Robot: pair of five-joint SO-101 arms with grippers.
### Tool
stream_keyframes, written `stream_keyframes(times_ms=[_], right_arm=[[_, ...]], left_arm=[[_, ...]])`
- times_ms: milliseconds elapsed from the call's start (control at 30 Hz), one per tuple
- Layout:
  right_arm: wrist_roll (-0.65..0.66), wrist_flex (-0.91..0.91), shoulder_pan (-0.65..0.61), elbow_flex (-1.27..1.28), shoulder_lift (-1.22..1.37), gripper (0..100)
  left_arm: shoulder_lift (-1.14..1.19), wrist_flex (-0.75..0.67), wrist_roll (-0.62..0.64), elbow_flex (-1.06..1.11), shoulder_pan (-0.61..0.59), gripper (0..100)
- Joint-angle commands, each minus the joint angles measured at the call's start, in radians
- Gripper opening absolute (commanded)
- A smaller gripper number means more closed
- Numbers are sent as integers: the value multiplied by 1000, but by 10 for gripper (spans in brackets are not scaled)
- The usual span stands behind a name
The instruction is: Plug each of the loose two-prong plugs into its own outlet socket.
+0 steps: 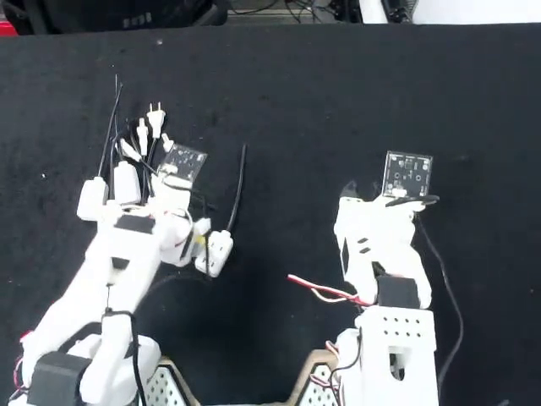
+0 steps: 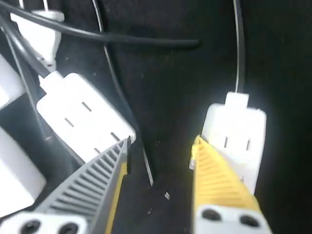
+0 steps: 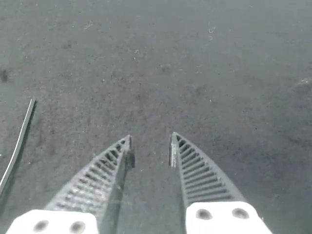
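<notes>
My left gripper (image 2: pixel 161 144) stands open low over the black cloth, nothing between its fingers. One white outlet socket (image 2: pixel 85 122) lies just beside its grey finger (image 2: pixel 105 175). Another outlet socket (image 2: pixel 236 131), on a thin black cord, lies against the yellow finger (image 2: pixel 217 178). That corded socket (image 1: pixel 215 252) sits by the left gripper (image 1: pixel 190 237) in the high view. White two-prong plugs (image 1: pixel 149 123) lie in a tangle of black cords beyond the left arm, one plug (image 2: pixel 39 31) close ahead. My right gripper (image 3: pixel 151 139) is open over bare cloth, also seen from above (image 1: pixel 355 199).
More white socket blocks (image 1: pixel 110 190) lie at the left arm's far side among black cords (image 1: pixel 110 135). A thin black cord (image 3: pixel 17 146) runs past the right gripper. Red and white wires (image 1: pixel 321 292) hang off the right arm. The black cloth (image 1: pixel 338 101) covers the table.
</notes>
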Motion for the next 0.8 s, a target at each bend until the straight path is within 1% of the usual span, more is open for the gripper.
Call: stream_keyframes(times_ms=[0, 100, 200, 267, 300, 400, 533, 567, 633, 700, 767], right_arm=[[-6, -25, -8, -12, 1, 120], [-6, -25, -8, -12, 1, 120], [-6, -25, -8, -10, 1, 120], [-6, -25, -8, -10, 1, 120], [-6, -25, -8, -10, 1, 120], [-6, -25, -8, -10, 1, 120], [-6, -25, -8, -10, 1, 120], [-6, -25, -8, -10, 1, 120], [-6, -25, -8, -12, 1, 120], [-6, -25, -8, -12, 1, 120], [-6, -25, -9, -12, 1, 120]], left_arm=[[-15, -41, 123, 12, 108, 216], [-15, -49, 206, 7, 259, 220], [-14, -49, 235, 5, 418, 220], [-15, -48, 241, 5, 490, 220], [-15, -48, 239, 5, 506, 220], [-15, -43, 235, -16, 479, 218], [-17, -43, 242, -111, 337, 216], [-8, -49, 262, -142, 297, 216], [3, -80, 381, -180, 237, 220], [34, -161, 493, -177, 229, 221], [84, -241, 520, -177, 249, 221]])
